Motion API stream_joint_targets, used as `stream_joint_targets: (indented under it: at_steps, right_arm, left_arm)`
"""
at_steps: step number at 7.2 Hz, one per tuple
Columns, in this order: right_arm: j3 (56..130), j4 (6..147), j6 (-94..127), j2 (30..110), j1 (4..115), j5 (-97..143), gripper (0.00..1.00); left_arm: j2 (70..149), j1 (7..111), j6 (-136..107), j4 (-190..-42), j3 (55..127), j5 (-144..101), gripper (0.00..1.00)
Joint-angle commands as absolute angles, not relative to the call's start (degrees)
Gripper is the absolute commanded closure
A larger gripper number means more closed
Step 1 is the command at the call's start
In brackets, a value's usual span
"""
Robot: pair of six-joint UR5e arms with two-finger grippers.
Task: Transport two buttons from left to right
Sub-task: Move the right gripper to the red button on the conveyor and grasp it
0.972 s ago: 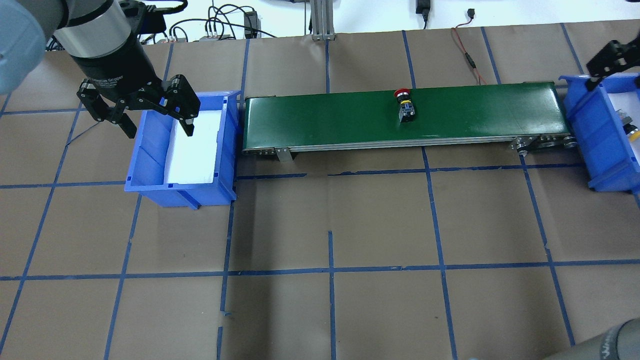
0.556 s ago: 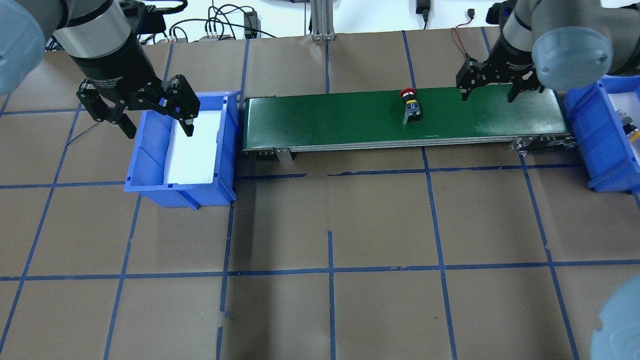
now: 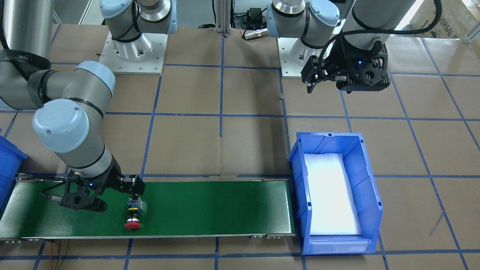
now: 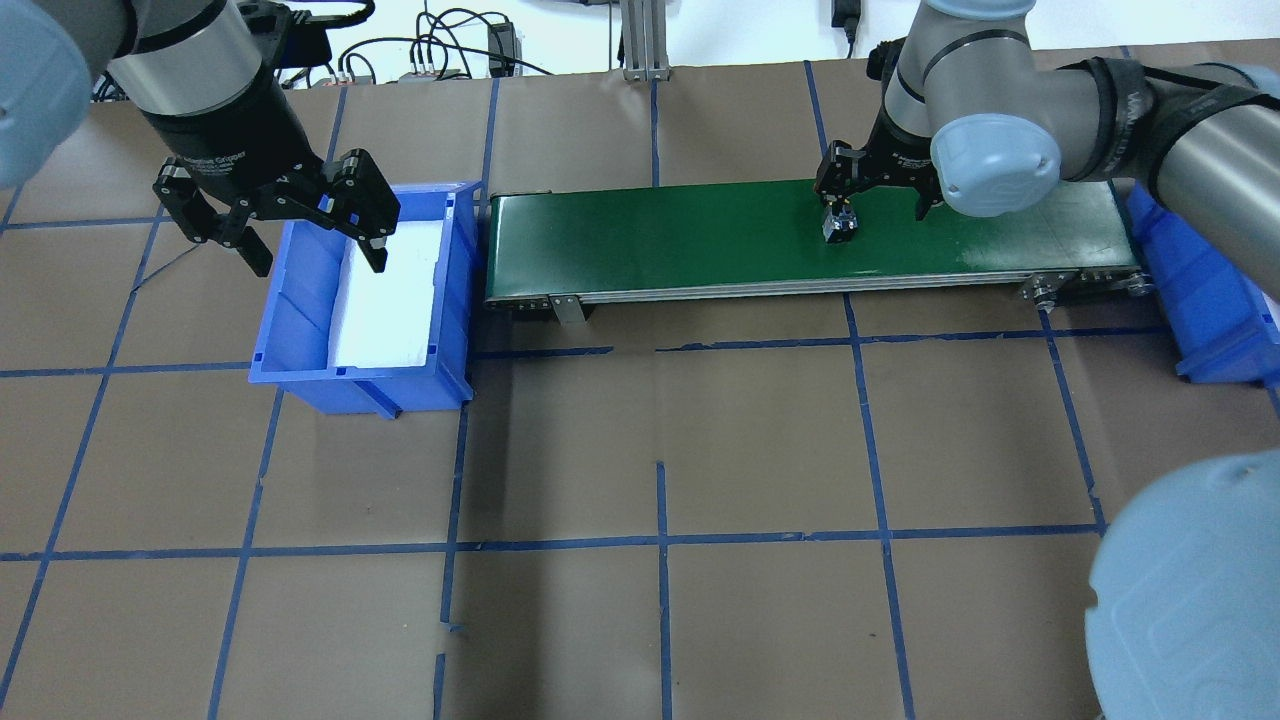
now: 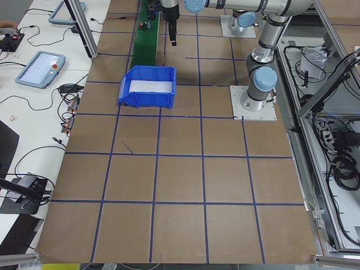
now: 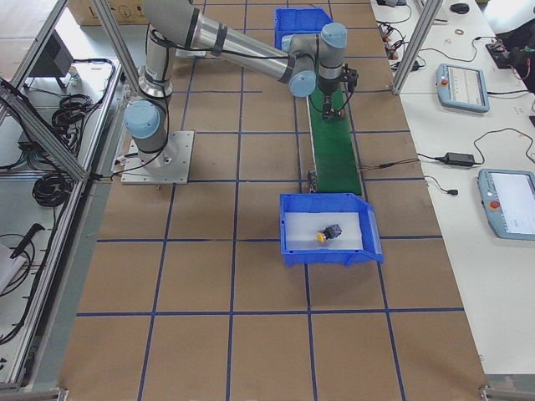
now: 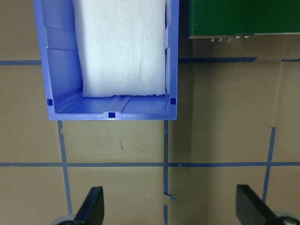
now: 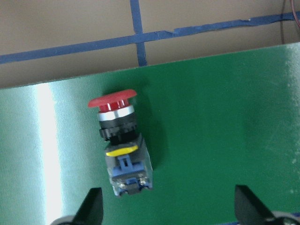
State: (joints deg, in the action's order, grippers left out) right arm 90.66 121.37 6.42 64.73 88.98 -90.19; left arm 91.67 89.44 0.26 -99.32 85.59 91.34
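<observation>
On the overhead view my left gripper (image 4: 320,266) hangs at 9 o'clock, jaws wide apart and holding nothing, above the left blue bin (image 4: 300,330). Only the white foam liner (image 4: 385,300) shows inside that bin. From there the green conveyor belt (image 4: 650,240) runs across the worktop (image 4: 650,420) toward 3 o'clock.

The red-capped push button (image 8: 119,145) lies on its side on the belt, past the middle toward the right end. On the right wrist view its cap points to 12 o'clock and its grey block body to 6. My right gripper (image 8: 171,211) hovers low over it with the jaws apart. The button sits closer to the finger on that view's left, and I cannot tell whether anything touches yet.

At the 3 o'clock end, the right side view shows the yellow-capped push button (image 6: 328,234) lying in the right blue bin (image 6: 330,257), so I judge one of the two delivered.

The red one looks like hard plastic: light, stiff, not delicate. The domed cap is smooth and round, so I expect it to slip or roll under a pinch. I would centre the jaws and close across the flat sides of the block body.
</observation>
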Motion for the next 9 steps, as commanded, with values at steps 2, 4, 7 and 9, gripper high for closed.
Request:
stream_joint_targets:
  at_steps: [2,4,7,9]
  right_arm:
    - [88.4,124.8,6.0,60.0,89.1,-90.0,0.01]
    - [88.2,125.6,5.2,59.3,89.0,-90.2,0.31]
    - [86.6,120.2,6.2,60.6,88.9,-90.4,0.98]
    - [83.2,108.8,3.0,67.5,86.7,-91.6,1.00]
  left_arm:
    - [91.7,89.5,0.3,-99.3,85.5,91.1,0.00]
    - [91.7,89.4,0.3,-99.2,85.5,91.1,0.00]
    - [91.7,89.3,0.4,-99.2,85.5,91.4,0.00]
    - [91.7,89.3,0.4,-99.2,85.5,91.5,0.00]
